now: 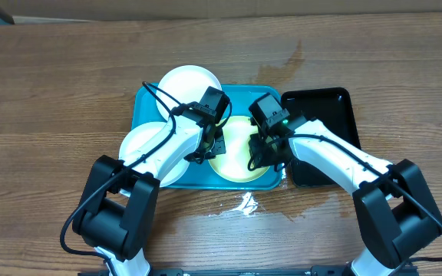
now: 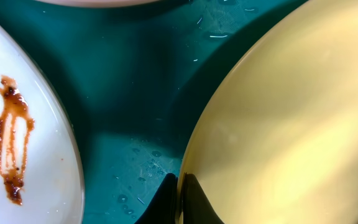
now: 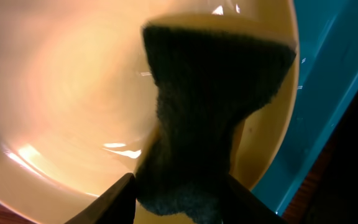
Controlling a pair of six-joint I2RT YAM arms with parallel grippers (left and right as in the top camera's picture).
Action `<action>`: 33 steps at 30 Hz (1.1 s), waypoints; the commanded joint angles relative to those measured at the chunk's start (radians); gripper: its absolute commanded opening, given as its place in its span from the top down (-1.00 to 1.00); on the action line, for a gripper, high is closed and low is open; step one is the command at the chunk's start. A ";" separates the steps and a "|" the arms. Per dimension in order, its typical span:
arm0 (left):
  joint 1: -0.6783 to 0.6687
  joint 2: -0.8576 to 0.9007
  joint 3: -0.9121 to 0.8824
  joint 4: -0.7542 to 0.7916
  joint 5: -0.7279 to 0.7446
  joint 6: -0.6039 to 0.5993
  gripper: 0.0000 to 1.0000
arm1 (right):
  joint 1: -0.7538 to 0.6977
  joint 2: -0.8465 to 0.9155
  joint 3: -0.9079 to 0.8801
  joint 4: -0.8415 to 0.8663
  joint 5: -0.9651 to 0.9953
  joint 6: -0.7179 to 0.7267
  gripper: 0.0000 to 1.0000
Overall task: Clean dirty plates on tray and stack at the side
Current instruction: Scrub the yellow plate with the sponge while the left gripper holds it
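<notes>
Surface: a brown wooden table (image 1: 52, 92) was seen, with a wet patch (image 1: 244, 204) at its near edge.
Tray: the turquoise tray (image 1: 240, 100) was set mid-table, with all plates on it.
Yellow-green plate (image 1: 236, 165): laid in the tray's near right part.
Left gripper (image 2: 179, 202): pinched tight on that plate's left rim.
Right gripper (image 3: 179, 205): a dark sponge (image 3: 210, 93) was clamped between partly spread fingers and pressed on the same plate.
Smeared white plate (image 2: 42, 155): laid at the tray's left, overhanging its rim.
Clean white plate (image 1: 186, 83): laid at the far edge.
Black tray (image 1: 324, 115): just right of the turquoise one.
</notes>
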 commanded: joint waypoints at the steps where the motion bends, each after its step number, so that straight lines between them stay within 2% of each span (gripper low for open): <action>1: -0.002 -0.028 -0.012 -0.003 -0.027 -0.006 0.92 | 0.000 0.002 -0.053 0.044 0.009 0.019 0.12; 3: -0.002 -0.028 -0.012 -0.001 -0.028 -0.006 0.92 | 0.000 0.003 -0.083 0.088 0.009 0.023 0.28; 6: -0.002 -0.028 -0.012 -0.002 -0.028 -0.006 0.92 | 0.000 0.003 -0.113 0.133 0.034 0.023 0.71; 8: -0.002 -0.028 -0.012 -0.003 -0.028 -0.006 0.92 | 0.000 0.003 -0.114 0.130 0.066 0.023 0.92; 33: -0.002 -0.028 -0.014 -0.019 -0.024 0.029 0.92 | 0.000 0.004 -0.115 0.211 0.110 0.051 0.93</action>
